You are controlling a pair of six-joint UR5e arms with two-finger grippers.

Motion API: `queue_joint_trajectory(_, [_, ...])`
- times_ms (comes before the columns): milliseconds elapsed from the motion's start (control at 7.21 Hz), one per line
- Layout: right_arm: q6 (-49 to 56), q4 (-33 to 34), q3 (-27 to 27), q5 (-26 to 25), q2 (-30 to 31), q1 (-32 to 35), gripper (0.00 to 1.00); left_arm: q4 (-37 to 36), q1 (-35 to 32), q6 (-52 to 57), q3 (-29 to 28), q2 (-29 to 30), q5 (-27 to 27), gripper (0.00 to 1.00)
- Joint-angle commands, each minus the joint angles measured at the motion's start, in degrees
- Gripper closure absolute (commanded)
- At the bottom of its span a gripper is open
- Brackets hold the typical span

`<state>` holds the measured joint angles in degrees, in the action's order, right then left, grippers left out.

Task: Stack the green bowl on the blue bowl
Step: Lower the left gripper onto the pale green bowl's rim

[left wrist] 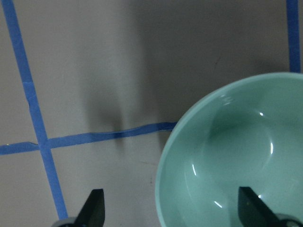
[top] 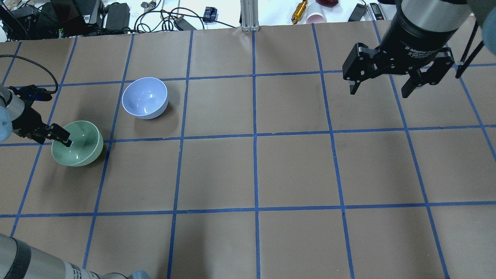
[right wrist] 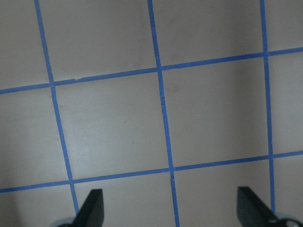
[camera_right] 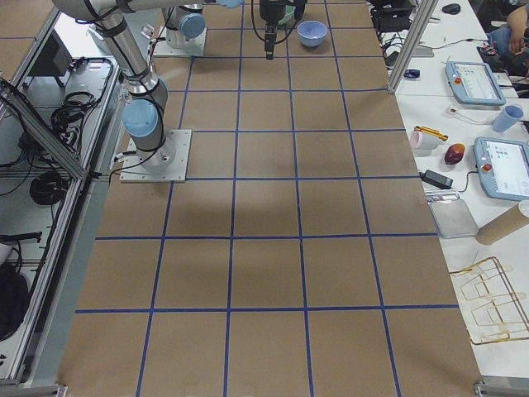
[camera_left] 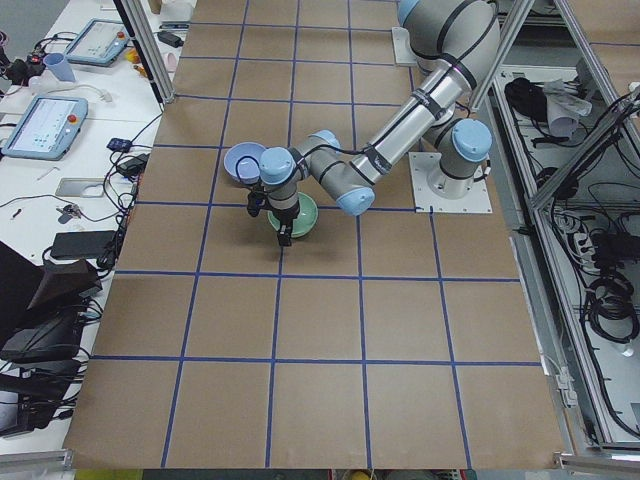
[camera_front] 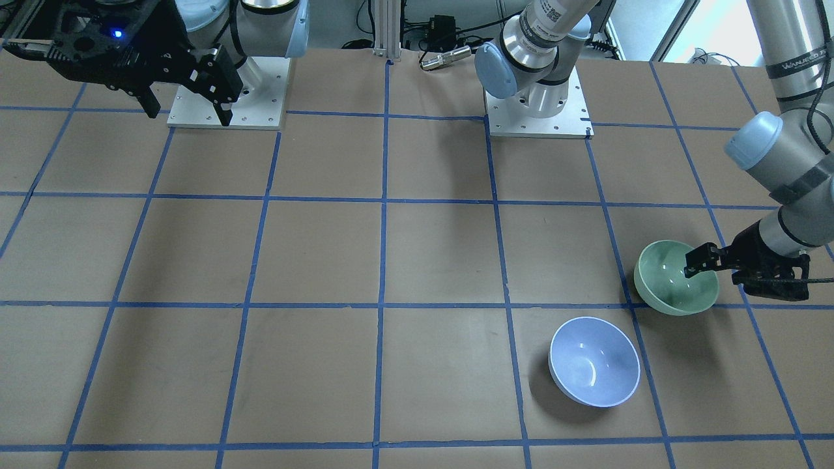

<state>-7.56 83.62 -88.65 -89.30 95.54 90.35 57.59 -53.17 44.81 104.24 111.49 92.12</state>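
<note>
Blue bowl (camera_front: 594, 361) stands upright on the table (camera_front: 326, 260), nearest the viewer. Green bowl (camera_front: 671, 280) sits just beyond it to the right, not touching. Left gripper (left wrist: 171, 198) is spread wide, straddling the green bowl's rim, one finger above the inside. Right gripper (top: 379, 92) hangs released, far left.

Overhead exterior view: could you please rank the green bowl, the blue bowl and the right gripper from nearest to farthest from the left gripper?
1. green bowl: at the left gripper, whose fingers straddle its rim, far left.
2. blue bowl: up and to the right of the green one.
3. right gripper: far across, upper right.
</note>
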Motion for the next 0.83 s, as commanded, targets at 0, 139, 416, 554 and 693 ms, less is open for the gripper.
queue_joint_trajectory(0, [0.0, 0.1, 0.0, 0.0, 0.0, 0.0, 0.0, 0.0, 0.9, -0.1, 0.1, 1.3, -0.1, 0.0])
queue_joint_trajectory(139, [0.0, 0.1, 0.1, 0.0, 0.0, 0.0, 0.0, 0.0, 1.1, -0.1, 0.0, 1.7, 0.0, 0.0])
queue_joint_trajectory(416, [0.0, 0.1, 0.1, 0.0, 0.0, 0.0, 0.0, 0.8, 1.1, -0.6, 0.1, 1.9, -0.2, 0.16])
queue_joint_trajectory(554, [0.0, 0.1, 0.1, 0.0, 0.0, 0.0, 0.0, 0.7, 1.1, -0.6, 0.8, 1.9, -0.3, 0.32])
queue_joint_trajectory(693, [0.0, 0.0, 0.1, 0.0, 0.0, 0.0, 0.0, 0.7, 1.1, -0.7, 1.1, 1.7, -0.1, 0.57])
